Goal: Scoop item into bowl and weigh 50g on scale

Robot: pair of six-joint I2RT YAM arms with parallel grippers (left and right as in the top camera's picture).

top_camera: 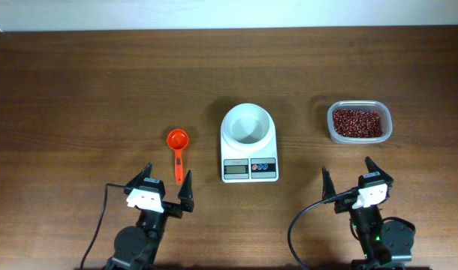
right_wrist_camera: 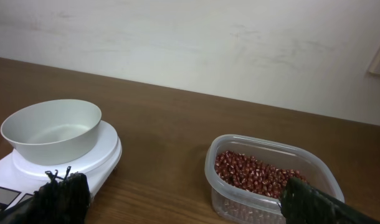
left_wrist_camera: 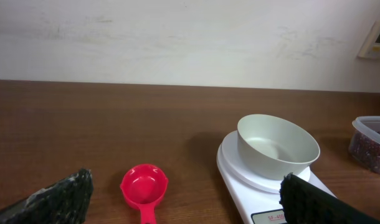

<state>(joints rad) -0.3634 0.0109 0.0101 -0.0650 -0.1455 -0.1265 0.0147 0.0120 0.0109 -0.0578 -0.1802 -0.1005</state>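
Note:
The empty white bowl (top_camera: 248, 124) sits on the white scale (top_camera: 250, 169) at the table's middle; both also show in the left wrist view, bowl (left_wrist_camera: 277, 146) on scale (left_wrist_camera: 246, 186), and in the right wrist view, bowl (right_wrist_camera: 51, 129) on scale (right_wrist_camera: 103, 163). The red beans (top_camera: 357, 123) lie in a clear plastic tub (top_camera: 387, 133) at the right, also in the right wrist view (right_wrist_camera: 255, 175). A red scoop (top_camera: 177, 142) lies left of the scale (left_wrist_camera: 144, 185). My left gripper (top_camera: 164, 188) is open and empty near the front edge, below the scoop. My right gripper (top_camera: 349, 181) is open and empty, below the tub.
The wooden table's back edge meets a pale wall (left_wrist_camera: 177, 43). The tub's rim (right_wrist_camera: 271, 144) stands a hand's width right of the scale. Black cables (top_camera: 296, 225) trail from both arms at the front edge.

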